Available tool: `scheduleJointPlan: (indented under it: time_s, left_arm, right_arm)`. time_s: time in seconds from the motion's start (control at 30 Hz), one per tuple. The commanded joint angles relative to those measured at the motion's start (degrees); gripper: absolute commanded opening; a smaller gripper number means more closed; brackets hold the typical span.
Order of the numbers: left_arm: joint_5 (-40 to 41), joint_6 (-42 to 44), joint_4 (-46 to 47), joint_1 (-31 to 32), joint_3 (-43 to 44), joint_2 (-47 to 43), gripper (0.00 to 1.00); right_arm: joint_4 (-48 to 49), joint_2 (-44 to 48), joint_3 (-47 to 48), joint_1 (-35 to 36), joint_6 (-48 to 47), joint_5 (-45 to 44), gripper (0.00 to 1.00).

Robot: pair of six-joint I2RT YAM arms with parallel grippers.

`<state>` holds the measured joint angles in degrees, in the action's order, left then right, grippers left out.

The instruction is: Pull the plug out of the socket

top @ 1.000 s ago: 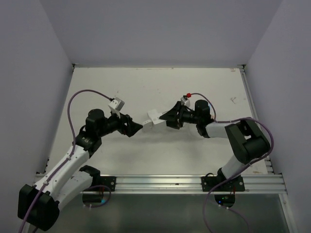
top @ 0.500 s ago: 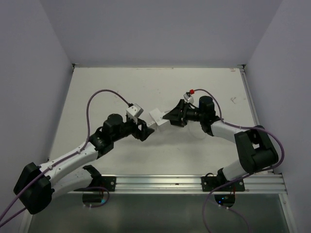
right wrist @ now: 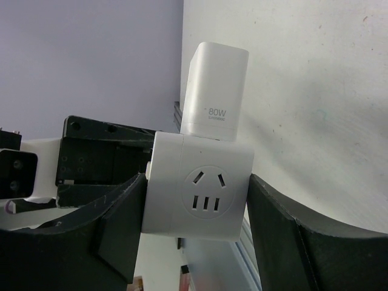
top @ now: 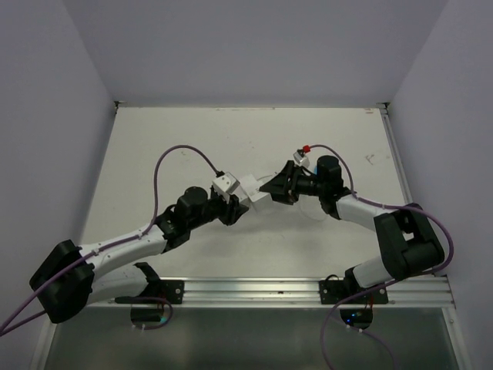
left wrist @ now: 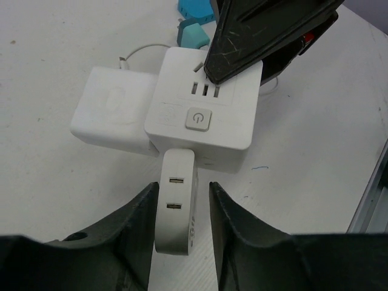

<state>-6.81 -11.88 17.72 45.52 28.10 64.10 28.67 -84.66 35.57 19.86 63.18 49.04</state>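
The socket [left wrist: 200,118] is a white cube with a square power button, held above the table. My right gripper [right wrist: 197,182] is shut on the socket [right wrist: 200,194], one finger pressed on each side. A slim white plug [left wrist: 176,212] with two USB slots sticks out of the cube's near face. My left gripper [left wrist: 183,187] straddles this plug: its left finger lies against it and a narrow gap shows on the right side. In the top view the socket [top: 254,189] hangs between the left gripper [top: 239,208] and the right gripper [top: 268,187].
A bulky white 80W charger [left wrist: 112,112] is plugged into another face of the cube and also shows in the right wrist view [right wrist: 215,91]. Two teal pieces [left wrist: 194,33] and a thin white cable [left wrist: 142,51] lie beyond. The metal rail [top: 308,289] runs along the near edge.
My left arm has swung right and reached the socket, and its jaws have narrowed around the slim plug. The right gripper has kept its hold and shifted slightly.
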Motion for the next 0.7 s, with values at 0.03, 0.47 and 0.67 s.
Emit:
scheduleJointPlan:
  time_s: [0.03,0.47,0.67]
  left_arm:
    - [0.0,1.5,6.9,0.3,-0.9,1.1,0.38]
    - [-2.1,3.6,9.7,0.4,-5.5,0.2,0.0]
    - [-7.3,4.5,10.1,0.4,-5.8,2.4,0.0]
  right_arm:
    - [4.2,1.5,-0.5,-0.2,1.0,1.5,0.0]
    - [13.2,-3.8,-2.8,-2.6,4.2,3.6,0.0]
    - [15.4,-6.3,-3.9,-6.8,3.5,7.4,0.0]
